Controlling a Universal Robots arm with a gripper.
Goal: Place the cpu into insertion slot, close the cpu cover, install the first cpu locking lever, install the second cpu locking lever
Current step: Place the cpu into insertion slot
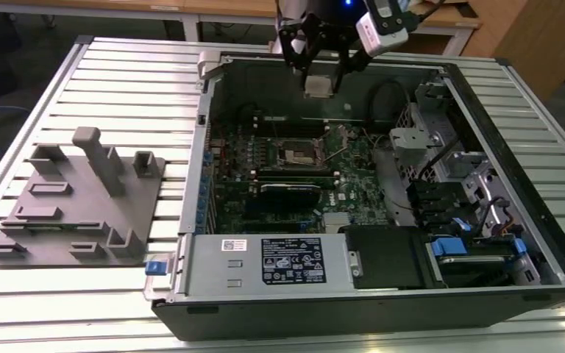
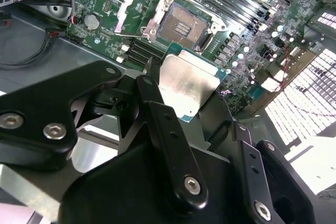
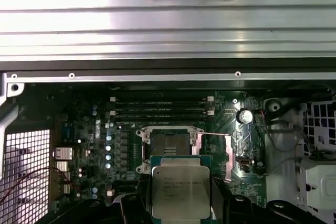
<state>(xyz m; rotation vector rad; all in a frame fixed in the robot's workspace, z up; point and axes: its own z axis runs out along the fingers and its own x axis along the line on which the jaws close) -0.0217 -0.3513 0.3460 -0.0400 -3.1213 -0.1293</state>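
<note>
My gripper (image 1: 320, 72) hangs over the far side of the open computer case, shut on the cpu (image 1: 320, 85), a flat square chip with a silvery top. In both wrist views the black fingers (image 2: 157, 114) clamp two opposite edges of the cpu (image 2: 186, 85) (image 3: 180, 190). The insertion slot (image 1: 300, 154) (image 2: 184, 24) (image 3: 168, 144) lies bare on the green motherboard (image 1: 352, 184), below the chip and apart from it. Its pin field shows. The cpu cover (image 2: 126, 9) (image 3: 230, 153) stands flipped open beside the slot.
The case walls (image 1: 204, 132) ring the motherboard. A power supply (image 1: 282, 261) fills the near side, with a drive cage and blue parts (image 1: 459, 246) at the exterior view's right. Black cables (image 1: 391, 95) loop near the gripper. A grey fixture plate (image 1: 76, 206) lies on the slatted table (image 1: 135, 81).
</note>
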